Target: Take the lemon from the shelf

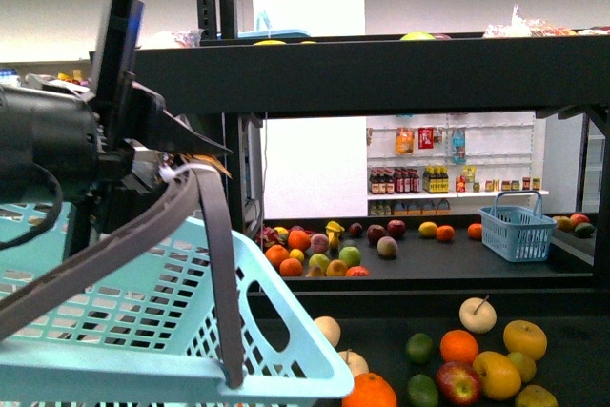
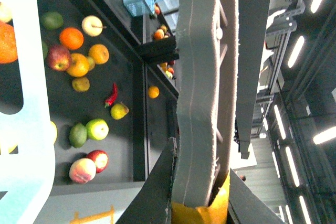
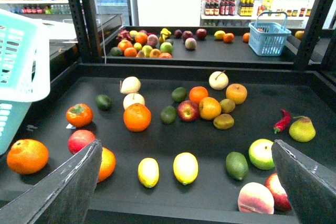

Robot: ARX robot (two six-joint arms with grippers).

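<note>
Furthest left, the left end effector is clamped on the grey handle of a light blue basket, held up well apart from the big orange that sits mid-tier on the black shelf. Taking that orange as the marker, the lemon lies near it, between it and the raised front lip. It touches nothing, and its long axis runs from lip to back. A paler, plumper yellow fruit also lies on the lip side of the orange, slightly farther from it, with a narrow gap to the lemon. It may be a second lemon; I cannot tell. The right end effector hovers over the front lip, short of the orange, with its fingers spread wide and nothing between them. A lemon should be light, firm and hard to bruise, but its waxy rind and oval form could let it roll or squirt out of a tip pinch. The best hold is probably across the narrow waist, with one finger going into the gap beside the paler fruit. Only the right wrist view shows the lemon plainly. In the front view that part of the tier lies below the picture's bottom edge. The left wrist view and the front view show the grip on the handle.
</note>
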